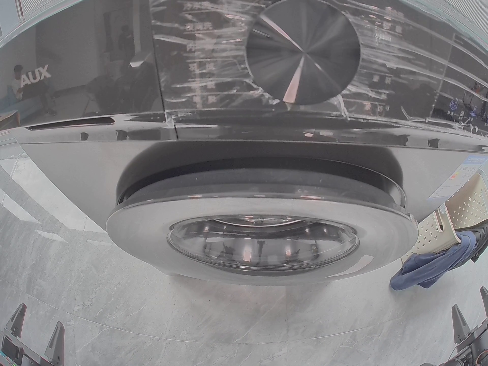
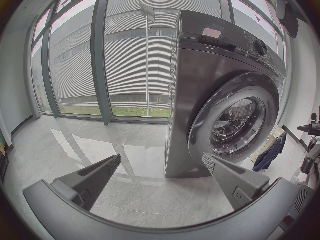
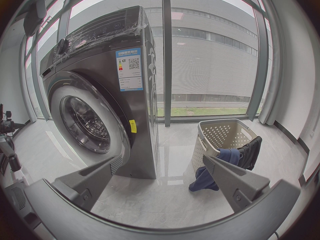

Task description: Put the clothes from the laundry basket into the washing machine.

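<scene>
Right tool (image 3: pixel 160 160) agape; clothes (image 3: pixel 230 155) overhang basket (image 3: pixel 199 150).

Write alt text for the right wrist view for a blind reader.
A grey washing machine, round door closed, stands before tall windows. Beside it on the floor sits a cream laundry basket with a blue garment and a dark garment draped over its rim. The open right tool holds nothing.

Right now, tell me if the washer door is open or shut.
Shut: the door sits flush on the washing machine, drum seen only through glass.

Tall windows (image 2: pixel 133 67) light a glossy grey tiled floor (image 2: pixel 143 197).
</scene>
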Available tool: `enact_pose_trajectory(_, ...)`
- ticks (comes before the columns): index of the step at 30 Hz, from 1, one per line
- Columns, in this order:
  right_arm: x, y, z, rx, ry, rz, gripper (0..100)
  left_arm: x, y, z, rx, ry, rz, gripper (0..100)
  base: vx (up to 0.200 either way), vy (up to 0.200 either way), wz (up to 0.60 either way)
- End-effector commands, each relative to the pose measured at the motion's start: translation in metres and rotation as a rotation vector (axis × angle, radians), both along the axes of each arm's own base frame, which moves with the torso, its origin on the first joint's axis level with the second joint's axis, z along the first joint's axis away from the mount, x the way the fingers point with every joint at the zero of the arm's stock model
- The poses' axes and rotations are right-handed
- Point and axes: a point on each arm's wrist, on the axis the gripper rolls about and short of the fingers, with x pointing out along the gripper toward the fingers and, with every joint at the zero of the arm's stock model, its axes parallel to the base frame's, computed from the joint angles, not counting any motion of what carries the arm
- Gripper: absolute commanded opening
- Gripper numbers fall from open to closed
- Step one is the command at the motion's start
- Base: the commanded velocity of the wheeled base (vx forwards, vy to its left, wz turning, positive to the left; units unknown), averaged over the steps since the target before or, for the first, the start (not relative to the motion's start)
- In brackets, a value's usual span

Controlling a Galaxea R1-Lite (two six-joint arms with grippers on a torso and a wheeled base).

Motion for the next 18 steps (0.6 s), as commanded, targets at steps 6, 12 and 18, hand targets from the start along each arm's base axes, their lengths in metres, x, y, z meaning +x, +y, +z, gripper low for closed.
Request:
enact_pose_trajectory(6,-0.013,0.0,0.046,0.047,-0.177,0.031,100,0.0,0.0,-0.005,0.001,0.0,0.0,100,0.0,0.0,0.0)
enact_pose_trajectory(12,0.016,0.003,0.051,0.053,0.038,0.153,100,0.0,0.0,-0.005,0.001,0.0,0.0,100,0.0,0.0,0.0)
enact_pose_trajectory(18,0.043,0.005,0.052,0.046,0.217,0.215,100,0.0,0.0,-0.005,-0.002,0.0,0.0,100,0.0,0.0,0.0)
